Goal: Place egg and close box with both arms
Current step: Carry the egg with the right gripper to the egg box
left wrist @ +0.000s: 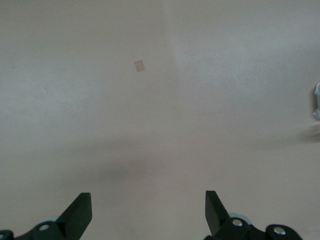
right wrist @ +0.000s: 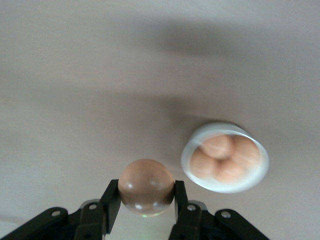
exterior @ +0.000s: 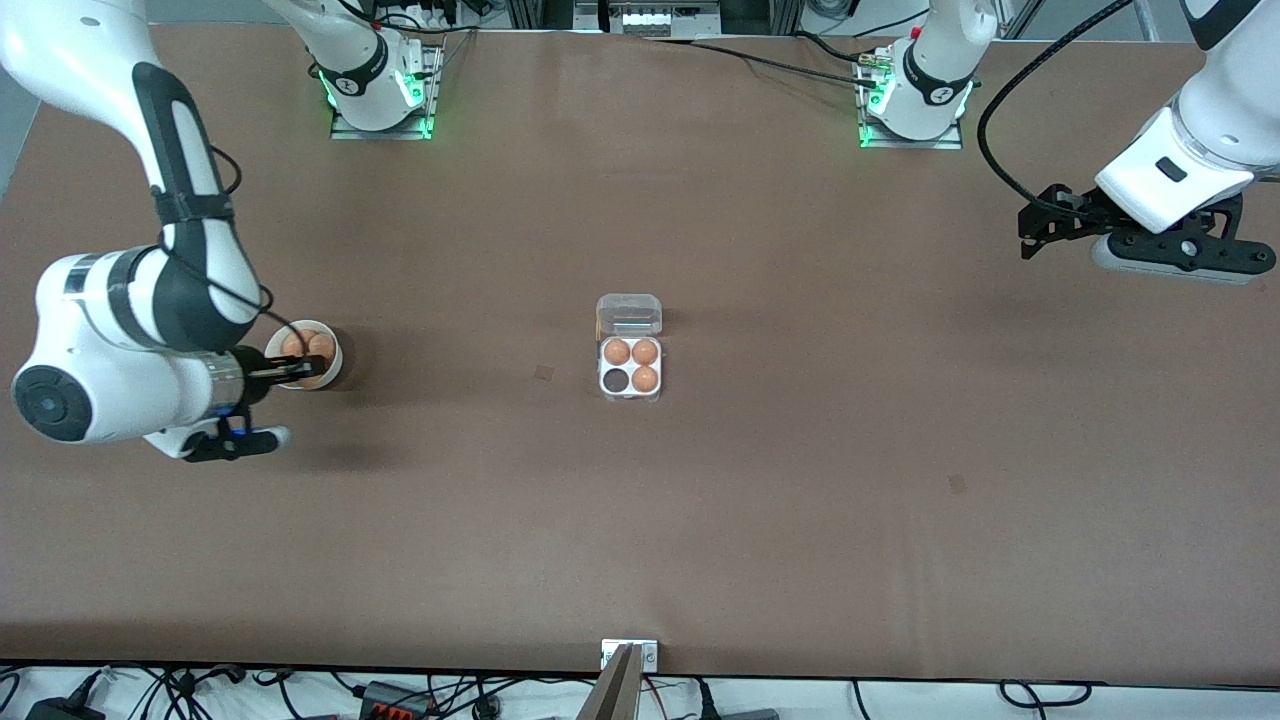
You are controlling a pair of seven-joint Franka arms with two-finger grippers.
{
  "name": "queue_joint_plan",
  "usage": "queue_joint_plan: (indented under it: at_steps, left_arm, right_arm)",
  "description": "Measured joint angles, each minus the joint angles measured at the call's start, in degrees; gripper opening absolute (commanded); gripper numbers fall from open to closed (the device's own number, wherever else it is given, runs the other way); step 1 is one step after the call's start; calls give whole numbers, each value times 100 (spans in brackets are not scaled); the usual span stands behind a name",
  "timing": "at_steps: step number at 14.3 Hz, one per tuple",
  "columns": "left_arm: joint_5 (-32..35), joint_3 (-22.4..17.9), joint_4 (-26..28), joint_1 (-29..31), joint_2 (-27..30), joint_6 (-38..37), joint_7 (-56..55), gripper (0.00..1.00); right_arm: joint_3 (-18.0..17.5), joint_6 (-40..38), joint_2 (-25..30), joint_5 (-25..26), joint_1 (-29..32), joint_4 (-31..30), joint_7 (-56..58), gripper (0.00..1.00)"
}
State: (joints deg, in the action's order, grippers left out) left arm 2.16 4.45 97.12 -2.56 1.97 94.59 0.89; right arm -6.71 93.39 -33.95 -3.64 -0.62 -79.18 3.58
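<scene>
My right gripper [right wrist: 146, 194] is shut on an orange-brown egg [right wrist: 146, 186] and holds it well above the table beside the white bowl [right wrist: 260, 172]. In the front view this gripper [exterior: 303, 372] is over the bowl's [exterior: 331, 368] rim on the left. The egg box [exterior: 630, 392] sits at mid-table with its clear lid [exterior: 629, 314] open. Three cells hold eggs, and the cell [exterior: 613, 380] nearest the camera, toward the right arm's end, is empty. My left gripper [exterior: 1032, 236] is open and empty, up over the left arm's end of the table; its wrist view [left wrist: 147, 212] shows bare table.
The bowl holds several more eggs [right wrist: 225, 157]. Small tape patches lie on the brown table [exterior: 543, 373] [exterior: 957, 484] [left wrist: 139, 65]. A metal bracket [exterior: 629, 654] sits at the table edge nearest the camera. The arm bases stand along the edge farthest from the camera.
</scene>
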Motion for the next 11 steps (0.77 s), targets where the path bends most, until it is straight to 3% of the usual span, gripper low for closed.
queue_joint_plan:
  at_steps: [3,11]
  left_arm:
    - [0,0,-1,0,0,0,0,100]
    - [0,0,-3,0,0,0,0,100]
  right_arm:
    - [-437,757,-41,-66,-338,30,-480,21]
    - [-476,2879,-592,-68,-1919,35,-2831,21]
